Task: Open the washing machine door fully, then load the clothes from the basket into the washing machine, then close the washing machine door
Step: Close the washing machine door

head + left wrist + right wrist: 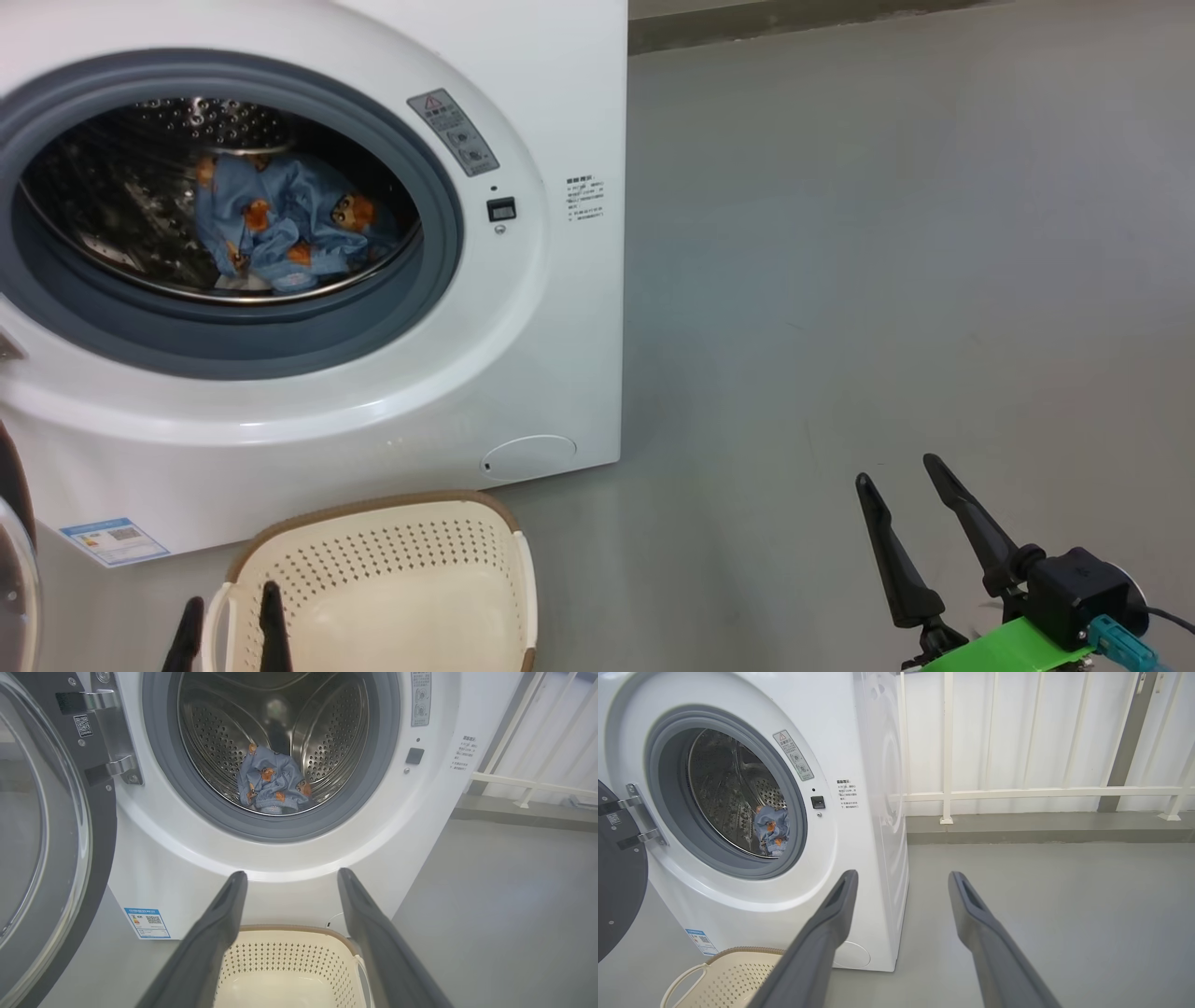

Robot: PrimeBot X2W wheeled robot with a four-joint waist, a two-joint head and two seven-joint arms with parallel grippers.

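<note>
At the far left, the washing machine door (pixel 13 560) is hanging wide open, so we are judging the first step done. Our left gripper (pixel 231 611) is hovering, fingers apart and holding nothing, over the basket (pixel 392 546). The basket is sitting on the floor just in front of the washing machine (pixel 560 112), its visible bottom bare. The clothes (pixel 280 224) are lying in the drum. Our right gripper (pixel 899 476), fingers spread, is hanging over the floor's right side. Moving the clothes into the basket and closing the door are remaining.
</note>
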